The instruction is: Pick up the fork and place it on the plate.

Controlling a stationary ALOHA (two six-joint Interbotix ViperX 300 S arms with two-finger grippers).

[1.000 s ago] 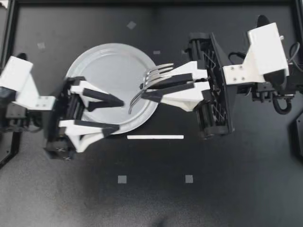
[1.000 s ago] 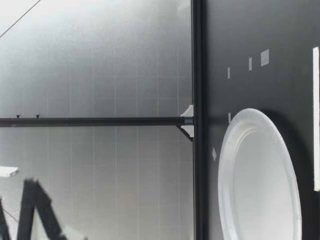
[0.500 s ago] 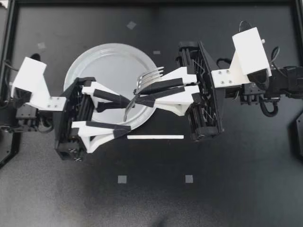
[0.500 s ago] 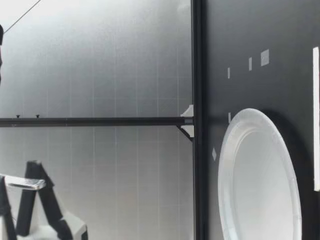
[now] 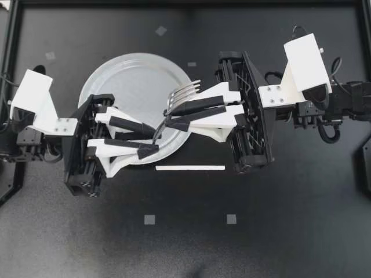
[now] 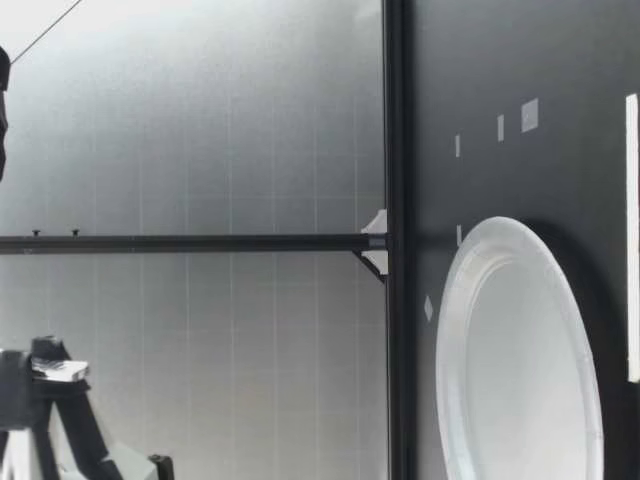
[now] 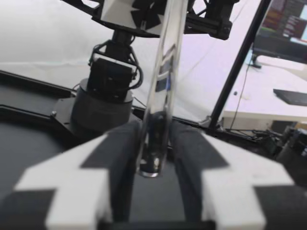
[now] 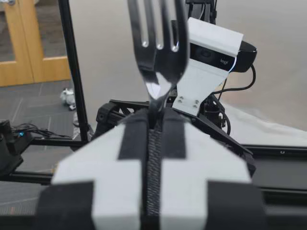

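Fork is up in the air, folks, and one hand is on it! My right hand is clamped tight on the neck just below the prongs; its wrist view shows the pads pressed together with the prongs sticking out ahead of them. My left hand comes in from the other side, and its wrist view shows the two fingers closing on the very tip of the handle, one on each side. So it's still a one-handed grip: prongs toward the far side of the tabletop, handle slanting toward the near side.

Where does that leave things? From above, the fork hangs over the plate, across its right-hand part. The view from table height shows the plate bare, nothing resting on it, and a hand well above the surface with a glint of metal.

The pick-up is done, I'd say. The placing is not: the fork has to come down onto the plate and the hand holding it must let go. With a second hand closing on the fork, this looks like a handover in mid-air, and one hand will need to release first.
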